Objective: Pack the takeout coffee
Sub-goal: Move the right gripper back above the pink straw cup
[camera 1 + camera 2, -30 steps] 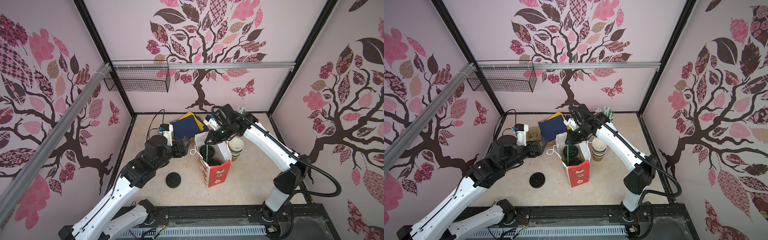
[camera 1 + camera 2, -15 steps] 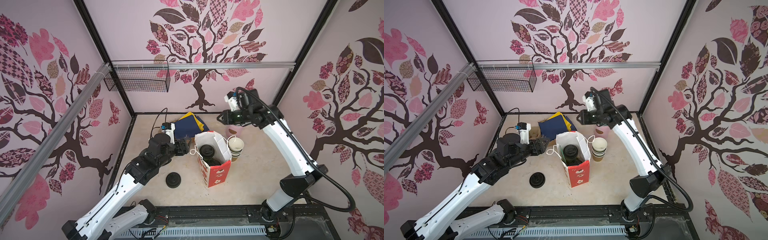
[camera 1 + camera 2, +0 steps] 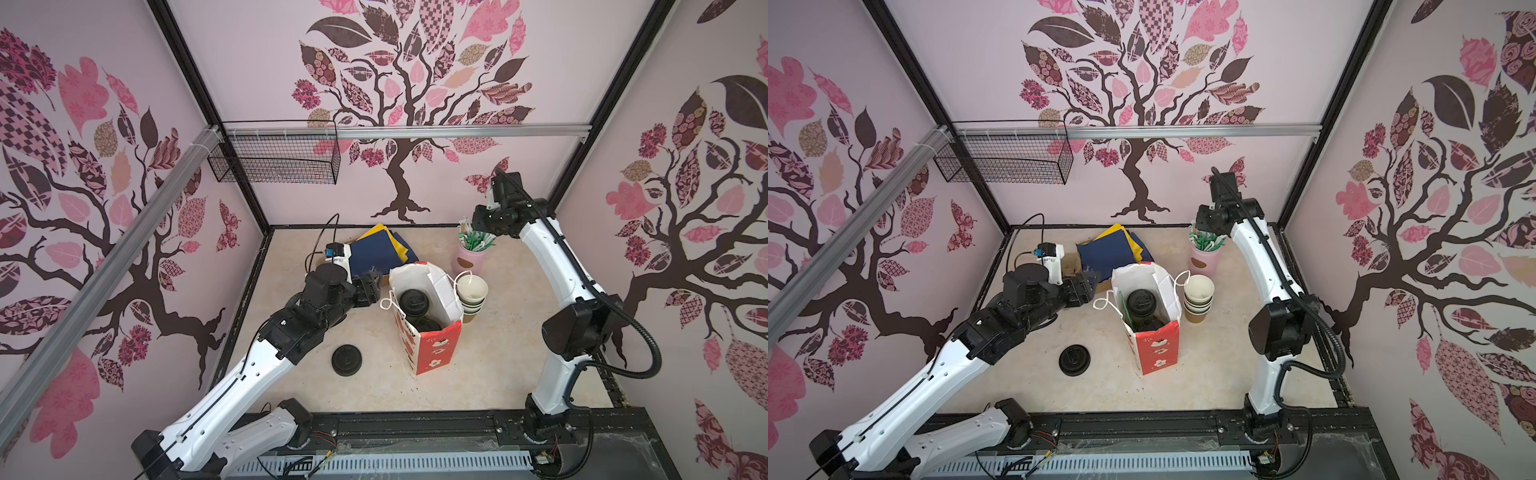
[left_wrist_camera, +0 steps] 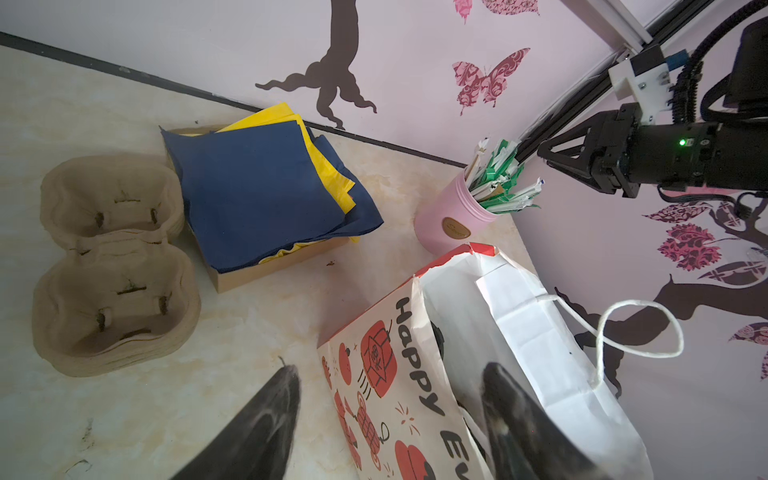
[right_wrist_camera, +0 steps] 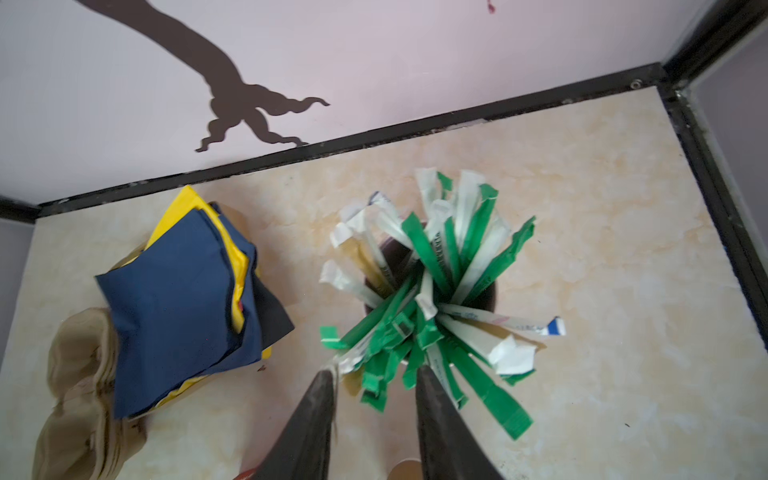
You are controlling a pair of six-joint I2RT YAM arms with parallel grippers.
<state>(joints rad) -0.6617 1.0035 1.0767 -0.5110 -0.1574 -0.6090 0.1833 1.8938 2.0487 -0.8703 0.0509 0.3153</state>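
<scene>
Coffee: both cups of the takeout coffee (image 3: 415, 301) are already down in the paper bag (image 3: 432, 349), black lids up, one behind the other.
Bag: it stands open in the middle of the counter (image 3: 498, 374), with the lidless cup stack (image 3: 471, 291) right beside it.
Left jaws: the left gripper (image 3: 376, 286) hangs by the bag's rim, jaws wide apart with nothing in them.
Right jaws: the right gripper (image 5: 374, 370) sits over the pink jar (image 3: 470, 259) of wrapped sticks (image 5: 432, 257), jaws a bit apart and not clamped on anything, as far as I can see.
Risk at bag: the left jaws are close to the string handle (image 3: 386, 303). Snag that or nudge the light paper wall and I reckon the bag tips, coffee and all.
Risk at jar: the sticks fan out every way, so coming straight down could pinch a bunch or push the jar over.
Can't see: the bag walls hide the cup bodies, and the lower lid is mostly shadow, so no idea if they're sitting level.
Also unclear: whether one right jaw tip touches a wrapper.
</scene>
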